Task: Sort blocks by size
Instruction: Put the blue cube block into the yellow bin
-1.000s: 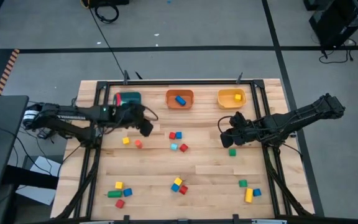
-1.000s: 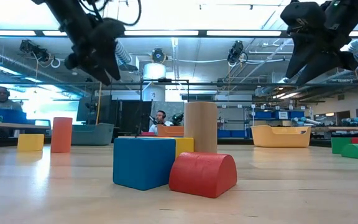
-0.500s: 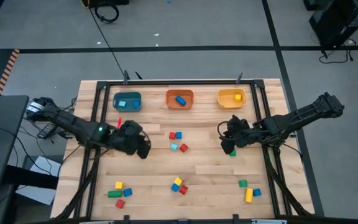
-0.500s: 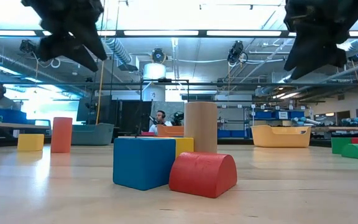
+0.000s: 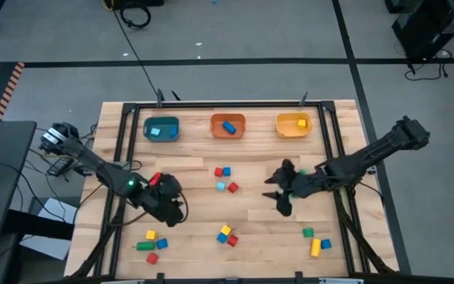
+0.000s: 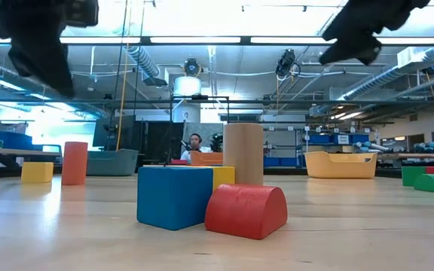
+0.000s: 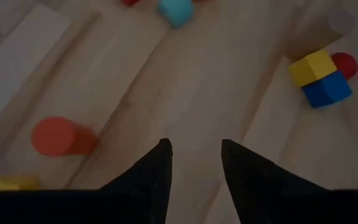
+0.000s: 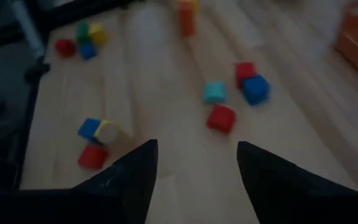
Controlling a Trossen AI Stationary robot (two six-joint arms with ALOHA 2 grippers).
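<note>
Small coloured blocks lie in clusters on the wooden table: a red and a blue one [image 5: 222, 171], a light blue and a red one [image 5: 227, 187], a group at the near middle [image 5: 225, 234], one at the near left [image 5: 150, 243], one at the near right [image 5: 315, 241]. My left gripper [image 5: 172, 207] hovers open and empty over the left half; its wrist view [image 7: 194, 146] shows a red cylinder [image 7: 58, 137] beside the fingers. My right gripper [image 5: 278, 199] hovers open and empty right of centre; its wrist view [image 8: 197, 149] looks toward a red block [image 8: 221, 118].
Three bins stand along the far edge: teal [image 5: 161, 128], orange [image 5: 228, 125] and yellow [image 5: 293, 124], each with a block inside. A dark frame [image 5: 124, 158] runs around the table. In the low view a blue cube [image 6: 174, 196] and a red half-round block [image 6: 246, 211] stand closest.
My left gripper has gone from beside the teal bin toward the table's near edge, over the left blocks. My right gripper has gone toward the near edge and a little to the left, turning toward the table's middle. No block has moved.
</note>
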